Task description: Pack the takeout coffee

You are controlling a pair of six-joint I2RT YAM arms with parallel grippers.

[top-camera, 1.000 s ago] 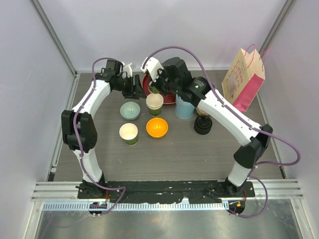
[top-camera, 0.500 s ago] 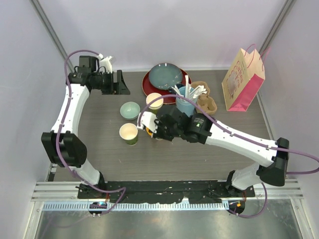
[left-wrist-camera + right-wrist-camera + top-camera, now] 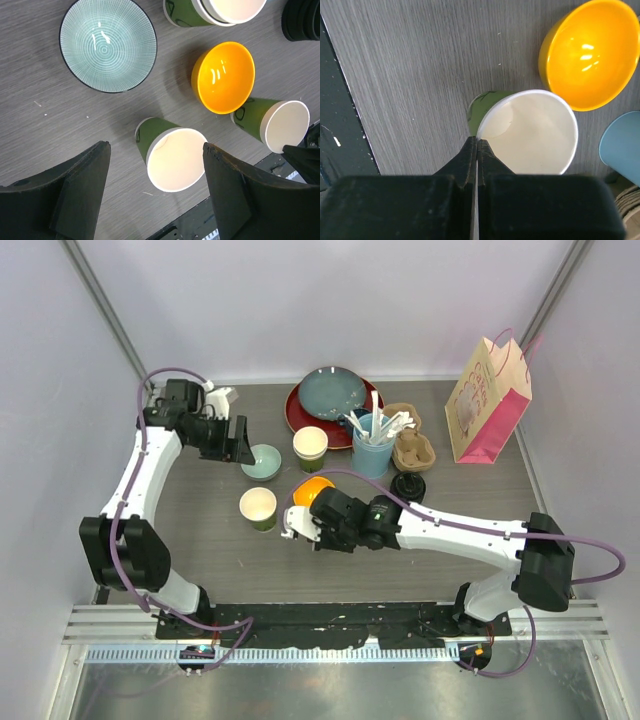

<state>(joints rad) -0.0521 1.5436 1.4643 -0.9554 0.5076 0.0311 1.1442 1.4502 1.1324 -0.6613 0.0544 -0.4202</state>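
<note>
One dark green paper cup [image 3: 258,507] with a cream inside stands open on the table; it also shows in the left wrist view [image 3: 175,157]. My left gripper [image 3: 235,440] hangs open above and behind it [image 3: 156,150], touching nothing. My right gripper [image 3: 318,522] is shut on the rim of a second green cup [image 3: 527,132], beside the orange bowl [image 3: 587,52]. That cup also shows in the left wrist view [image 3: 272,125]; the arm hides it from above. More green cups [image 3: 310,447] stand nested at the back. A stack of black lids [image 3: 408,487] sits to the right.
A teal bowl [image 3: 262,462] lies right by the left gripper. Behind are stacked plates [image 3: 333,398], a light-blue cup of white utensils [image 3: 372,448], a cardboard cup carrier [image 3: 413,445] and a pink paper bag [image 3: 488,405].
My right arm swung from the back by the plates to the front of the orange bowl, carrying the cup. My left gripper opened, pulled away left, then came in beside the teal bowl.
</note>
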